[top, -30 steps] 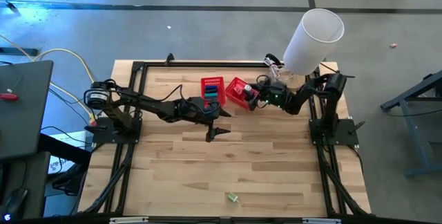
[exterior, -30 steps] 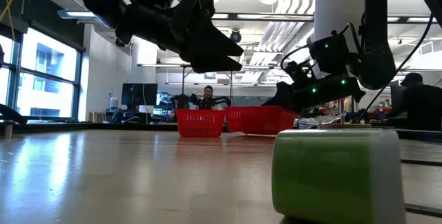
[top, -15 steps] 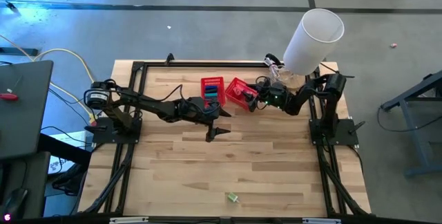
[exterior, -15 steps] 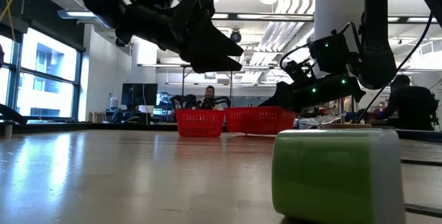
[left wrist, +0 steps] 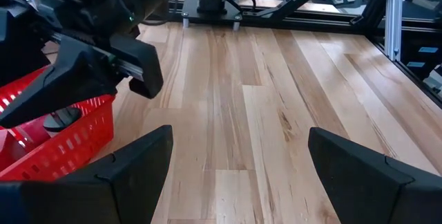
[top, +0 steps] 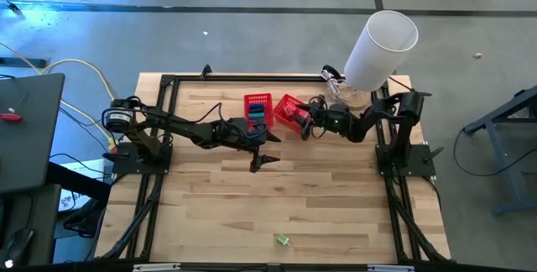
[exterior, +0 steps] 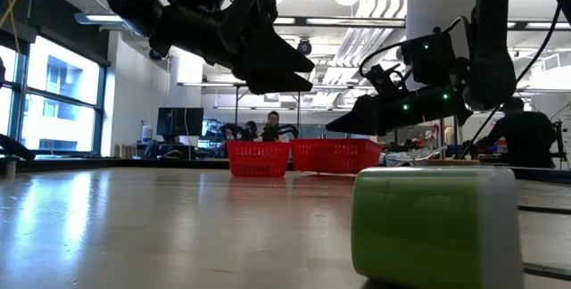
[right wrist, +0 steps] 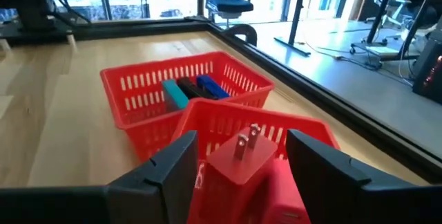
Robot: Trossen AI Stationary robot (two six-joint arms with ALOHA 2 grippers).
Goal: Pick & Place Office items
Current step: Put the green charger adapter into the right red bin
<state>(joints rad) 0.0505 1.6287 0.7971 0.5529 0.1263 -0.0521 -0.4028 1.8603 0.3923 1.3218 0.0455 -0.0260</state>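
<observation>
right gripper (top: 304, 124) hangs over the near basket (top: 290, 111), jaws spread with a red plug block (right wrist: 242, 156) between them; whether the pads still pinch it i cannot tell

far basket (top: 258, 107) already has teal, black and blue pieces (right wrist: 190, 88)

left gripper (top: 264, 149) waits above bare surface (top: 336, 196), jaws spread wide, nothing in them

green item (top: 283, 240) lies alone near the front edge, well apart from both arms

risks, as i judge: block drops from height and bounces off the rim; jaw tips snag the mesh on withdrawal and drag or tip the basket
</observation>
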